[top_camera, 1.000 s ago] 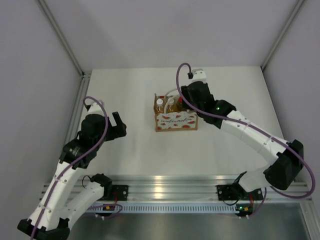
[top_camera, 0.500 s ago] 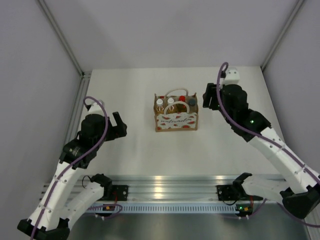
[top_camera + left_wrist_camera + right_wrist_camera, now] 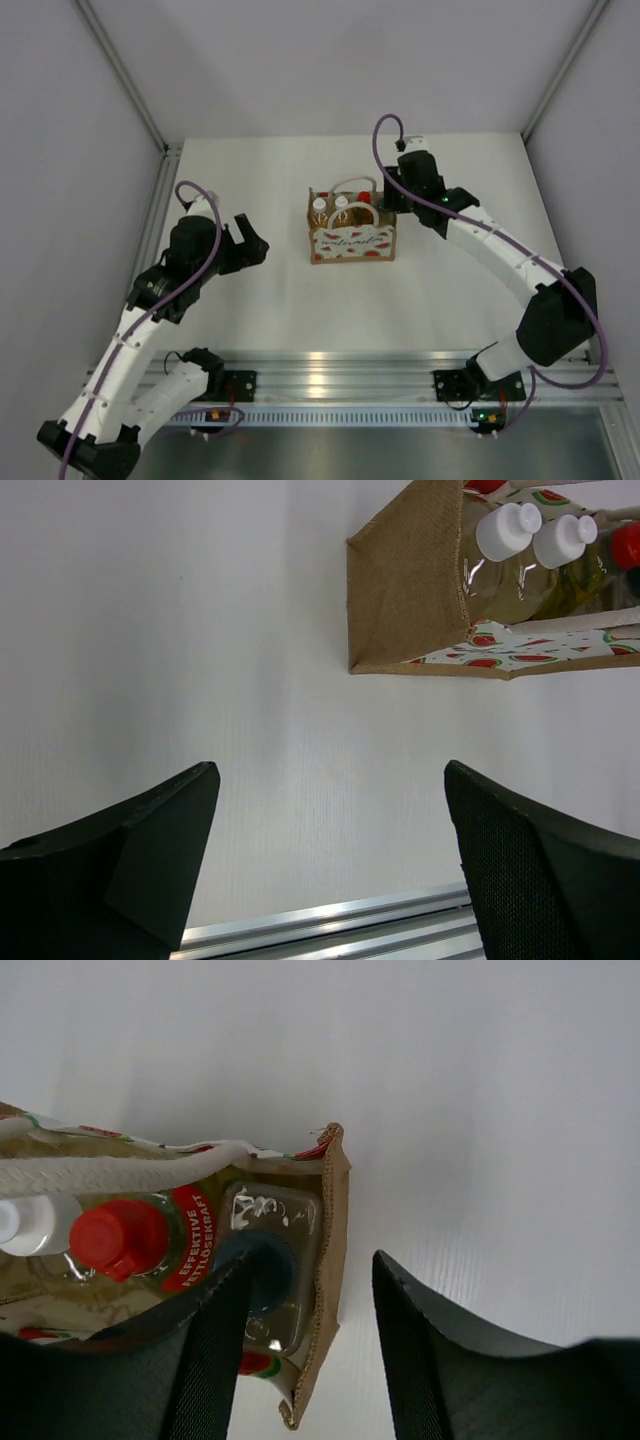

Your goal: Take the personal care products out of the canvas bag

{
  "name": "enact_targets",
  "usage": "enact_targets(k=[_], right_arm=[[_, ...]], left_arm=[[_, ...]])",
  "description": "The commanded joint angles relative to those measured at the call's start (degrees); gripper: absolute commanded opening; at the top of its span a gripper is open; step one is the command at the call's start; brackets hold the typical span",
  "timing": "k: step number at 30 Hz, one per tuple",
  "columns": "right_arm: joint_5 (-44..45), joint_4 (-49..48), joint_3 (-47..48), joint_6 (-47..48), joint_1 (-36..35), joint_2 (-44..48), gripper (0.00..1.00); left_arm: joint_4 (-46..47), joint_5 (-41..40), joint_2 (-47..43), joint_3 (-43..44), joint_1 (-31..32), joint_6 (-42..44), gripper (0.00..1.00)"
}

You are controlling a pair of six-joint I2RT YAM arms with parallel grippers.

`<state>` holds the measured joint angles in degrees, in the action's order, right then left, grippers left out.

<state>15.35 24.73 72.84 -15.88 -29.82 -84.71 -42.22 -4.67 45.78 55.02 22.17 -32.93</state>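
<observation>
Overhead, bag: the bag stands upright in the middle of the table. Its picture side faces near.
Overhead, bottles: two amber bottles show white caps inside the bag at its left end. The right arm hides the bag's right end.
Overhead, left pincer: the left pincer is left of the bag and apart from it. It is wide open and has nothing in it.
Overhead, right pincer: the right pincer is at the bag's right end. I cannot tell from here how far open it is.
Left wrist, pincer: the two fingers are spread wide. Only bare table lies between them.
Left wrist, bag: the bag stands past the fingers and does not touch them. Two white caps sit side by side inside it, with a red cap just beside them.
Right wrist, pincer: the right pincer is about half open. One finger is over the inside of the bag, by the grey cap. The other finger is outside the bag, over the table. The bag's right wall lies in the gap. Nothing looks pinched.
Right wrist, bottles: the clear bottle sits inside the bag, right against that wall. The yellow bottle with the red cap is just beside it. A white handle runs along the far side of the bottles.
</observation>
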Motion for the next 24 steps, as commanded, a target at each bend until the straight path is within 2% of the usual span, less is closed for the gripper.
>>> enact_targets(k=[1,7,17,24], right_arm=[[-0.6,-1.9,5.2,0.1,0.2,-2.3,0.49],[-1.3,-2.7,4.2,-0.3,-0.7,-4.4,0.47],[0.6,-2.8,3.0,-2.9,-2.8,-5.3,0.4],[2.3,-2.7,1.8,-5.4,-3.9,-6.0,0.39]], left_arm=[[3.7,2.0,-1.3,2.3,0.2,1.0,0.98],[3.4,-0.3,-5.1,-1.5,0.1,3.2,0.98],[1.9,-2.1,-4.6,-2.6,0.1,5.1,0.98],[2.0,-2.7,-4.6,-3.6,0.1,5.2,0.98]])
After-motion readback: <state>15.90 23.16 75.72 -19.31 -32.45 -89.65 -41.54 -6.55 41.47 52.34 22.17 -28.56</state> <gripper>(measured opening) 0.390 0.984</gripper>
